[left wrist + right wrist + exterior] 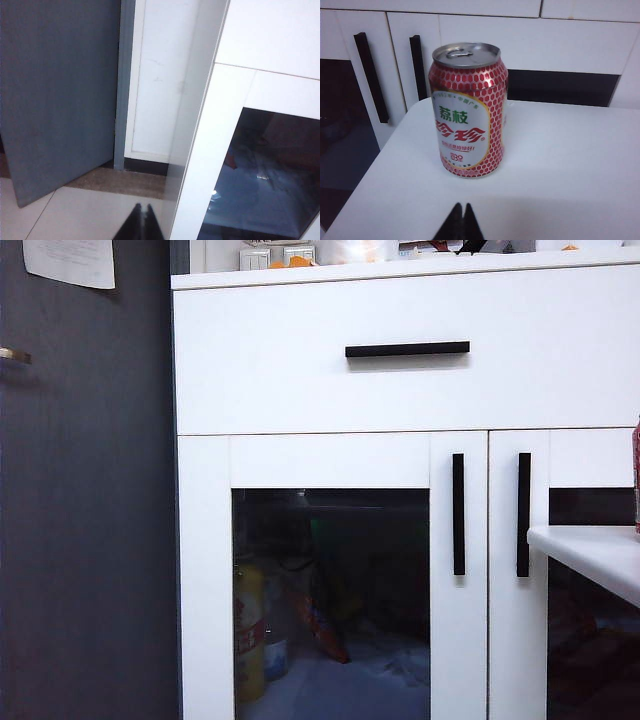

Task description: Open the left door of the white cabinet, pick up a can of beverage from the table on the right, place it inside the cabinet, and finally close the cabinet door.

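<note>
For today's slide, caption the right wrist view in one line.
Red can upright on the table, right gripper shut just short of it, cabinet doors closed behind.

The can of beverage [468, 110] stands upright near the counter [560, 170] corner, before the white cabinet [300, 380], right of its left door [330, 580].

In the exterior view, the picture's right edge is cutting off the can of beverage [636, 475] to a red sliver, and most of the table [590, 550] too. Neither arm is showing there. Things behind the left door [330, 580] are blurring into dim shapes through the dark glass. Each wrist view is showing only the closed tips of the left gripper [143, 214] and right gripper [463, 214].
</note>
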Robot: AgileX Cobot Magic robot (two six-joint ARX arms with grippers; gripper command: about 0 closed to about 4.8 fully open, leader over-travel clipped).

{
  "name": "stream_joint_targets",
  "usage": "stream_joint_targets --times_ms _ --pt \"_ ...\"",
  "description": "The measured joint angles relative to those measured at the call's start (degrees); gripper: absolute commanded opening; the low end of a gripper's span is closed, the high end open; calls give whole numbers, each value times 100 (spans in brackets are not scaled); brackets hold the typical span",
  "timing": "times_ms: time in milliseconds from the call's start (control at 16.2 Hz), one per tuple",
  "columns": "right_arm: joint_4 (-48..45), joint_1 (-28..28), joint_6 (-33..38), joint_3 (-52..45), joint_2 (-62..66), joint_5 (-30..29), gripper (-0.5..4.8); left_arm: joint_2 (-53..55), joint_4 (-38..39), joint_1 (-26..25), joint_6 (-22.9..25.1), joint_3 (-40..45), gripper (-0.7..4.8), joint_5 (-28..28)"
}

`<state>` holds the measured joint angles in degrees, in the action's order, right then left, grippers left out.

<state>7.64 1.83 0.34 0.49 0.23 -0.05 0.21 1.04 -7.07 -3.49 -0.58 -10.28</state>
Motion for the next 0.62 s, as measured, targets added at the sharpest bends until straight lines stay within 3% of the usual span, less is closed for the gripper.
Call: stream_joint_targets --times_ms 618 --pt "127 0 232 81 0 0 -5 0 20 0 -160 -9 -5 -28"
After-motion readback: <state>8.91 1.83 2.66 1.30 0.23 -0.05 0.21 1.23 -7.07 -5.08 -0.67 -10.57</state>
